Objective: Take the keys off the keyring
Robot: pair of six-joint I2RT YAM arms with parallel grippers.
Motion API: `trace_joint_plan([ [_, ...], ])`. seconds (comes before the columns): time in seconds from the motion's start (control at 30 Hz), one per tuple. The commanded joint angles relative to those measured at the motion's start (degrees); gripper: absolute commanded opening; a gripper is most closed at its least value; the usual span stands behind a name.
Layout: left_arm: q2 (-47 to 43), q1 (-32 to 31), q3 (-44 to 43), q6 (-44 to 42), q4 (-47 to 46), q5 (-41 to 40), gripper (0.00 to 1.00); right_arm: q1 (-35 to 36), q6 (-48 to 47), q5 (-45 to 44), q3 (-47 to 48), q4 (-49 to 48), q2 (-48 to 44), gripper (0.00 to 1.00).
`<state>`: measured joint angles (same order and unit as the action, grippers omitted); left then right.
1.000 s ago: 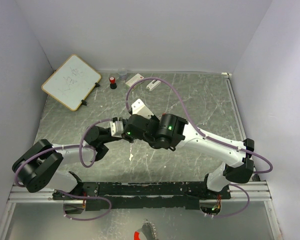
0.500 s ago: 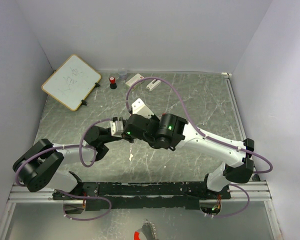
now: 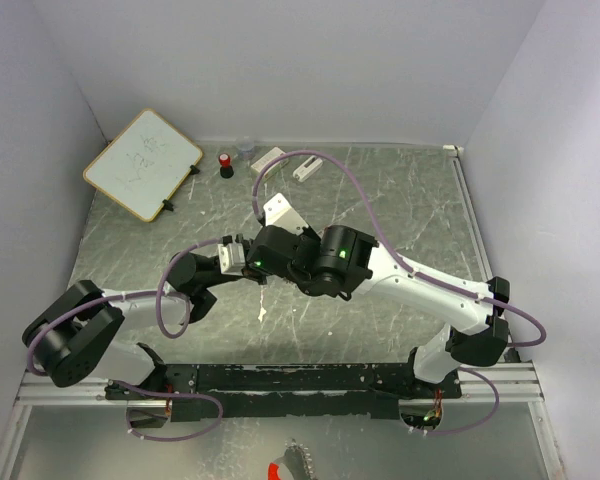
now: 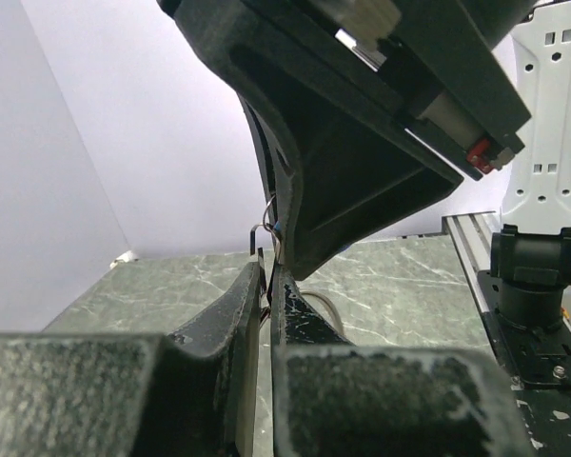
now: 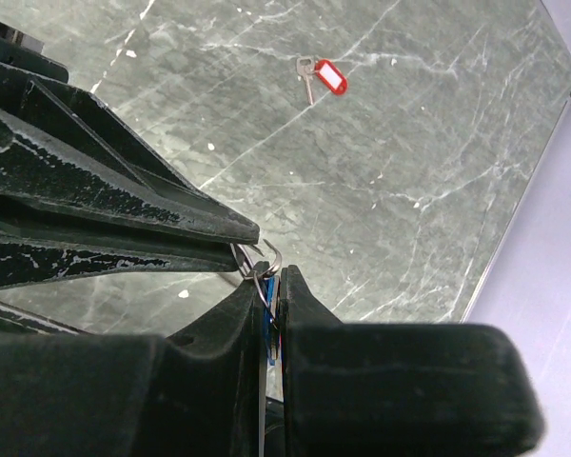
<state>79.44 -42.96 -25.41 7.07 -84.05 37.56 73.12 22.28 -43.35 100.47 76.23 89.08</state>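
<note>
My two grippers meet above the middle of the table. In the right wrist view my right gripper [image 5: 276, 278] is shut on the blue key [image 5: 269, 303], whose blue edge shows between the pads. The thin silvery keyring [image 5: 266, 255] runs from it into my left gripper [image 5: 230, 236], which is shut on the wire. In the left wrist view my left gripper [image 4: 265, 271] is closed, with the keyring [image 4: 269, 214] rising from its tips to the right gripper's black body. The red key [image 5: 325, 76] lies loose on the table. From above, the left gripper [image 3: 252, 268] and right gripper [image 3: 266, 274] touch.
A small whiteboard [image 3: 142, 163] lies at the back left. A red-capped black cylinder [image 3: 225, 164], a clear cup [image 3: 245, 148] and two white blocks [image 3: 270, 158] stand along the back edge. White walls close in the table's sides and back.
The right gripper keeps its hold, the left has just closed, and they stay joined; they have shifted only very slightly. The right arm's purple cable has arched a little higher.
</note>
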Motion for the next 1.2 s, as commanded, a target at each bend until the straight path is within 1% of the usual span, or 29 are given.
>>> trace_joint_plan([
  [0.0, -2.60, 0.19, 0.53, -4.88, 4.86, -3.31, 0.07, 0.35, 0.84, -1.32, 4.63, 2.64, -0.29, 0.00],
  [0.2, -6.24, 0.16, 0.57, -10.29, 12.51, -7.76, 0.07, 0.34, 0.76, 0.11, 6.17, 2.60, -0.36, 0.00],
  [0.4, -8.41, 0.16, 0.59, -13.07, 16.85, -10.27, 0.07, 0.35, 0.74, -0.14, 7.31, 2.63, -0.22, 0.00],
  [0.53, -9.03, 0.17, 1.23, -12.84, 16.52, -10.55, 0.07, 0.37, 0.72, -0.99, 7.55, 2.43, -0.15, 0.00],
  [0.83, -9.69, 0.20, 2.62, -10.92, 11.71, -14.39, 0.07, 0.42, 1.36, -1.45, 6.93, 0.28, -1.28, 0.00],
  [0.9, -9.84, 0.18, 2.39, -10.73, 11.78, -14.98, 0.07, 0.38, 1.30, -2.01, 7.55, -0.06, -1.48, 0.00],
  [0.97, -10.31, 0.18, 2.38, -10.36, 11.95, -15.57, 0.07, 0.42, 0.93, -2.59, 7.98, -0.41, -1.79, 0.03],
  [1.17, -12.81, 0.18, 0.97, -9.49, 16.98, -17.08, 0.07, 0.41, 0.15, -3.81, 8.77, -0.78, -1.68, 0.05],
])
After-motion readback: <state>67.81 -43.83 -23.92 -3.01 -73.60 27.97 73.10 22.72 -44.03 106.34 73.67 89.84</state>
